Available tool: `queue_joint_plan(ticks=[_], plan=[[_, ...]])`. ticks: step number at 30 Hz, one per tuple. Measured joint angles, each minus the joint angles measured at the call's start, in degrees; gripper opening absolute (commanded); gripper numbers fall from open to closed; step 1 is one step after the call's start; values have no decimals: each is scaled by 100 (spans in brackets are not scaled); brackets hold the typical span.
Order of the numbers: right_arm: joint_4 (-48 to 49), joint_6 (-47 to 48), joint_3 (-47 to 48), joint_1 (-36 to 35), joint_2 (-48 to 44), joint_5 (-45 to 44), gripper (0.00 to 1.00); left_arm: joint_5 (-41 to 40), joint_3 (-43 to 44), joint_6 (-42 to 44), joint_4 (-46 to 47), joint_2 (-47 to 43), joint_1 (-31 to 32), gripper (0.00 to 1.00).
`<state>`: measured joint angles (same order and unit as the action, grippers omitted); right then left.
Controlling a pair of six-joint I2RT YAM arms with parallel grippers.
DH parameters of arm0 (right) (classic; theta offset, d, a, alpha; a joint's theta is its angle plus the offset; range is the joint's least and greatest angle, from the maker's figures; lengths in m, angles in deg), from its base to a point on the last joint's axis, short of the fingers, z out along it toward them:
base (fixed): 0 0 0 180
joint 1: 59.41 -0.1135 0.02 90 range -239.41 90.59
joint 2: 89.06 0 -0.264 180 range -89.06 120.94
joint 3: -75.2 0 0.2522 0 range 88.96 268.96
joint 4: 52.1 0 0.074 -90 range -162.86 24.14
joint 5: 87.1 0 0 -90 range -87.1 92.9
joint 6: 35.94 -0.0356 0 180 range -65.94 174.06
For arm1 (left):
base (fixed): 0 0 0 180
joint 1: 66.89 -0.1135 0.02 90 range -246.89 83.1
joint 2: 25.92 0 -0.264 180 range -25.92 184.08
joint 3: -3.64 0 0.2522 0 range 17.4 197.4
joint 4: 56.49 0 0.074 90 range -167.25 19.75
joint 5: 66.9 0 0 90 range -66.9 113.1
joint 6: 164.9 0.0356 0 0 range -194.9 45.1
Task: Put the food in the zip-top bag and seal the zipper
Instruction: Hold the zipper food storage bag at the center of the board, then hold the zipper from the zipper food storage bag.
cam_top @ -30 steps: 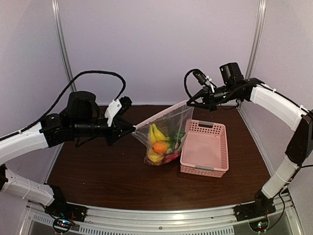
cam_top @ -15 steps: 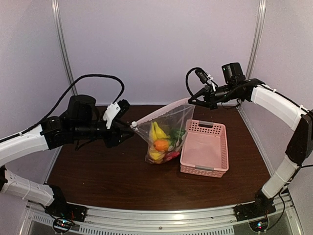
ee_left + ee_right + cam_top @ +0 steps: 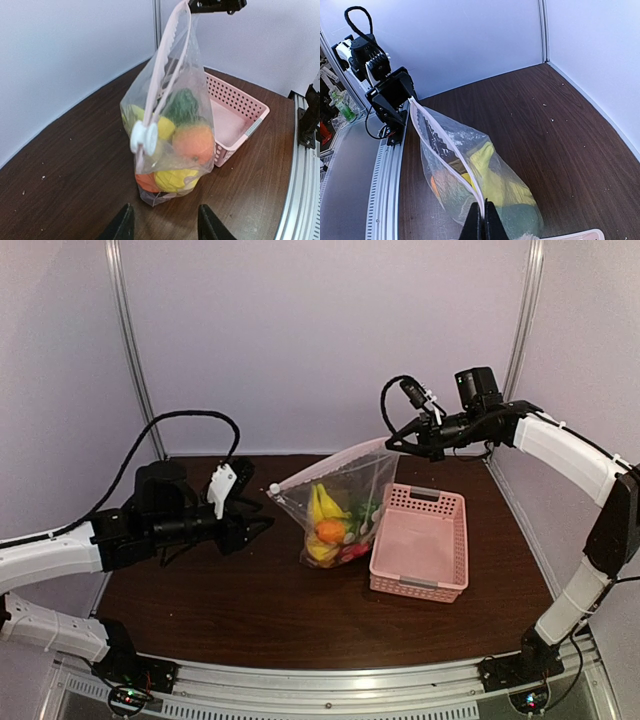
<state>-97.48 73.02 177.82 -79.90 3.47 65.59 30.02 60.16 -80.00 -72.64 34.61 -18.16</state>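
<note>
Wide dark wooden surface (image 3: 200, 610) and both arms are up over it. The right arm (image 3: 570, 455) reaches in from 3 o'clock with its right jaws pressed together, pinching the top corner of the zip-top bag (image 3: 345, 495) right on the zipper (image 3: 330, 462). The left arm (image 3: 60, 555) sits low at 9 o'clock of the bag. Its left jaws are spread with nothing between them, pointed at the bag and apart from it.

The pink basket (image 3: 420, 540) lies at 3 o'clock of the bag, just beside it; whether they touch, I can't tell.

Now the bag: it hangs stretched from that pinched corner at 1 o'clock, and its belly sags down onto the surface. All the food is inside. There's the yellow banana (image 3: 320, 505) standing tall, the green pepper (image 3: 182, 105) behind, the orange (image 3: 192, 142) up front, and the lemon (image 3: 175, 179) and red apple (image 3: 145, 182) at the bottom.

The zipper slants down from the right jaws toward 8 o'clock, and the little white slider (image 3: 142, 138) sits at its low end, facing the left jaws.
</note>
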Motion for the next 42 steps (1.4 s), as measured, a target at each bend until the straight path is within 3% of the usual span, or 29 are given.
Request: queue_joint_plan(ticks=[8, 16, 21, 26, 32, 42], plan=[[20, -79, 0, 0, 0, -4, 0, -24, 0, -42, 964, 369, -133, 23], [81, -136, -42, 0, 0, -9, 0, 81, -2, -37, 1333, 579, -223, 13], [155, -140, -74, 0, 0, -13, 1, 212, -2, -35, 1556, 592, -286, 1], [92, -92, -42, 0, 2, -90, 36, 365, -2, 15, 1655, 726, -304, 0], [-1049, 660, 970, -249, 136, -743, 51, 616, 90, 234, 1593, 782, -304, 0], [-1670, 1390, 1650, -2063, 358, -1792, 52, 1091, 474, 835, 1388, 800, -304, 0]])
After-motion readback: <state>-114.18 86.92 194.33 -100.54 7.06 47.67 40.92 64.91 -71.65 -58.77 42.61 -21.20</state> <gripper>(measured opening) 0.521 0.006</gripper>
